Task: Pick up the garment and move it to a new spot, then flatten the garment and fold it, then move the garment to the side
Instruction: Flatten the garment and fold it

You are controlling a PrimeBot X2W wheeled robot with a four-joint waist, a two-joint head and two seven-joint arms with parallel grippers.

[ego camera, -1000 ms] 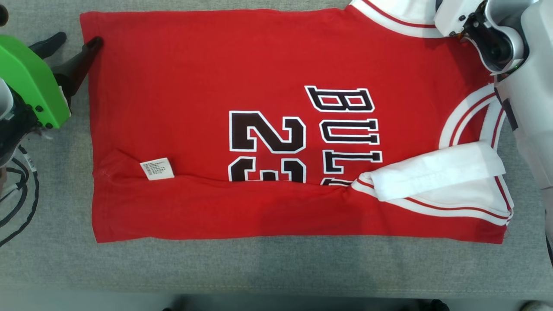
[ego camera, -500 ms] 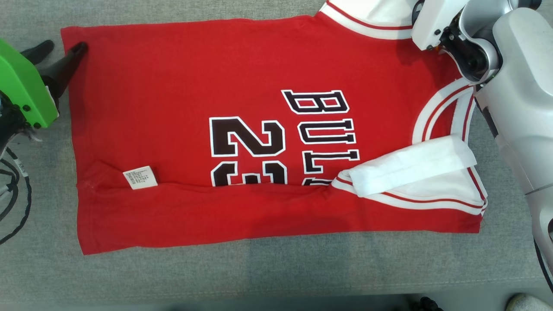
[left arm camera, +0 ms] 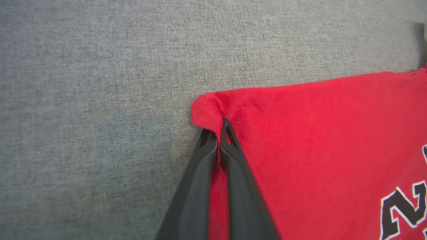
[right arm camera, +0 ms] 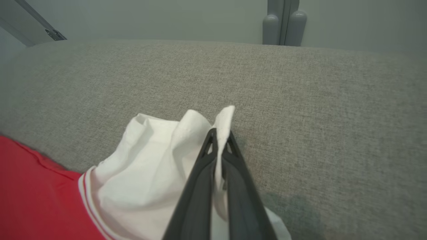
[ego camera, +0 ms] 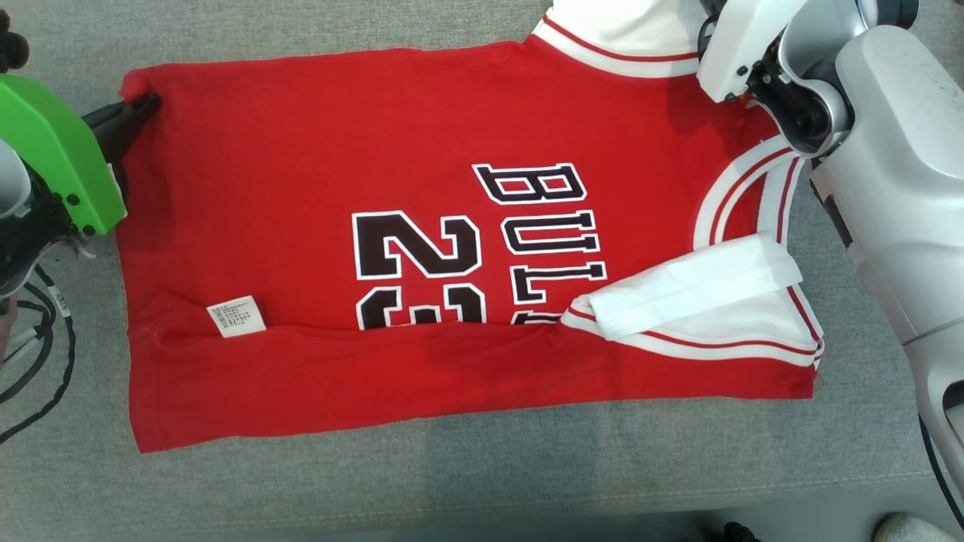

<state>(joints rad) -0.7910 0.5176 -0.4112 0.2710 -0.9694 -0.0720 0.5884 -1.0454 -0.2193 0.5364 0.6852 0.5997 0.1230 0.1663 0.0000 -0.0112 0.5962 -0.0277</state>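
Observation:
The garment is a red jersey with white sleeves, black "23" and "BULLS" lettering, lying spread on the grey cushion, its near long edge folded over. My left gripper is shut on the garment's far left hem corner, which bunches at the fingertips. My right gripper is shut on the white sleeve, with cloth pinched between its dark fingers. In the head view the right arm's pale wrist covers that sleeve at the top right.
The grey fabric cushion carries the garment, with its front edge near the bottom of the head view. A white care label lies on the red cloth. Black cables hang at the left. A grey wall stands behind the cushion.
My left gripper closed onto the garment's hem corner; a second ago its fingers stood apart. The head camera has shifted, so the whole picture sits differently.

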